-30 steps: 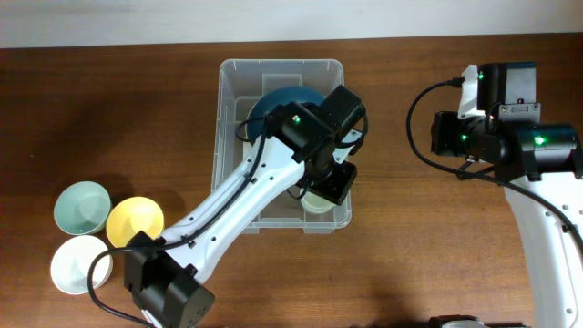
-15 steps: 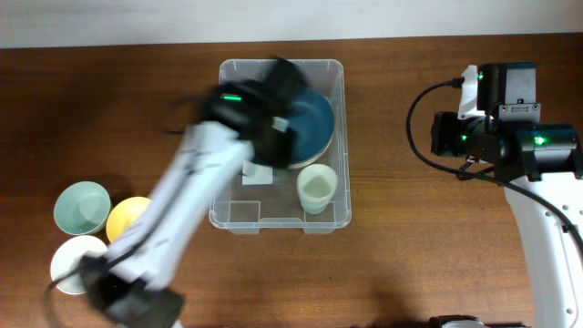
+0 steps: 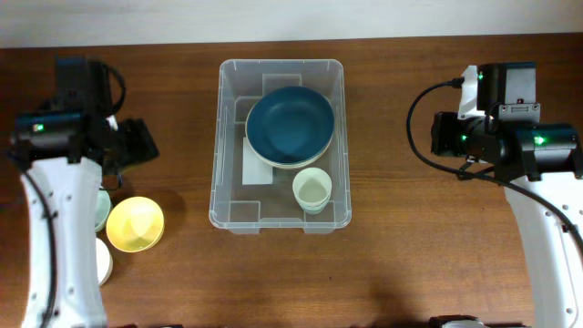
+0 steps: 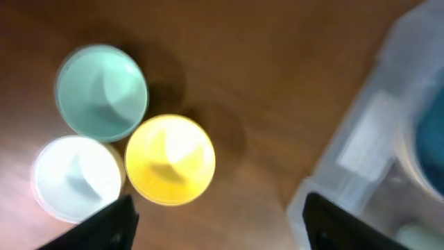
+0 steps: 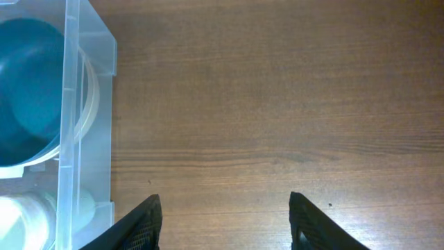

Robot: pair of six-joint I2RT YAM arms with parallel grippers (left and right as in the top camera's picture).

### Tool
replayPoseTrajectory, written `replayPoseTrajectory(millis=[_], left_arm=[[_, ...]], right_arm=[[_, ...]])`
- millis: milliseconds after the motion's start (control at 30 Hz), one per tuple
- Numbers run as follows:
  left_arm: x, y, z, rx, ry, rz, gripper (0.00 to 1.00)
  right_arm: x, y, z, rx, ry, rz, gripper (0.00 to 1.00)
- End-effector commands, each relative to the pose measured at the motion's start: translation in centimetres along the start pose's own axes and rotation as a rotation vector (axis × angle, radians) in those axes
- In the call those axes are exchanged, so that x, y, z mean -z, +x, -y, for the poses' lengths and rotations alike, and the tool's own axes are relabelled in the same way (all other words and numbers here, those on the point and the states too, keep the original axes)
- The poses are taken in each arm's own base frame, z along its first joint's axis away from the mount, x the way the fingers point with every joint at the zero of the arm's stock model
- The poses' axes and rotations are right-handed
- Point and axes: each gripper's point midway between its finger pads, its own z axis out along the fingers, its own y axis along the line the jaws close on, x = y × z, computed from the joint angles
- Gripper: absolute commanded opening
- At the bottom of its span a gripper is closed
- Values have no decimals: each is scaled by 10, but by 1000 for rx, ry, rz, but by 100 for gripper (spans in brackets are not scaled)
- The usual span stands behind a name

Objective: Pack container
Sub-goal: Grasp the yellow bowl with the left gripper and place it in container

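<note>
The clear container [image 3: 219,137] stands mid-table. In it a dark blue bowl [image 3: 290,125] rests on a pale dish, with a pale green cup [image 3: 311,189] in front of it. My left gripper [image 3: 137,146] is open and empty at the far left, above three bowls. In the left wrist view its gripper [image 4: 218,229] is above a yellow bowl [image 4: 170,160], a mint bowl [image 4: 102,92] and a white bowl [image 4: 76,177]; the container [image 4: 374,139] is at the right. My right gripper [image 5: 225,222] is open and empty over bare table, right of the container [image 5: 90,104].
The yellow bowl [image 3: 135,223] sits at the front left of the table. The mint bowl [image 3: 102,210] and the white bowl [image 3: 103,262] are partly hidden under my left arm. The right arm [image 3: 510,137] stands to the right of the container.
My left arm has swung out of the container to the far left, leaving the pale green cup inside. The right arm has not moved.
</note>
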Motion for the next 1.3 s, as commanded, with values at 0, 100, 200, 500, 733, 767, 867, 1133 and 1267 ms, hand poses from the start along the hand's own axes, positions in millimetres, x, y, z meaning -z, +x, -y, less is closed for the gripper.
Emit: replayPoseTrajectory(millis=[0, 100, 200, 500, 733, 767, 867, 1133, 1267], left_arm=[[-61, 34, -3, 39, 23, -146, 82], [-100, 58, -4, 47, 30, -199, 83], [-134, 81, -7, 44, 13, -247, 83], [-185, 97, -6, 39, -11, -315, 83], [-204, 98, -4, 38, -15, -328, 35], [-204, 97, -4, 38, -14, -325, 26], [-202, 89, 0, 39, -1, -307, 1], [-139, 37, 41, 2, 129, -214, 1], [-71, 7, 76, -81, 215, -61, 1]], right_arm=[[0, 0, 5, -12, 22, 0, 54], [0, -1, 5, -12, 22, 0, 54], [0, 0, 5, -12, 22, 0, 54], [0, 0, 5, -12, 22, 0, 54], [0, 0, 5, -11, 22, 0, 54], [0, -1, 5, -11, 23, 1, 54], [0, -1, 5, -11, 23, 1, 54], [0, 0, 5, -12, 23, 0, 54], [0, -1, 5, -11, 23, 1, 55]])
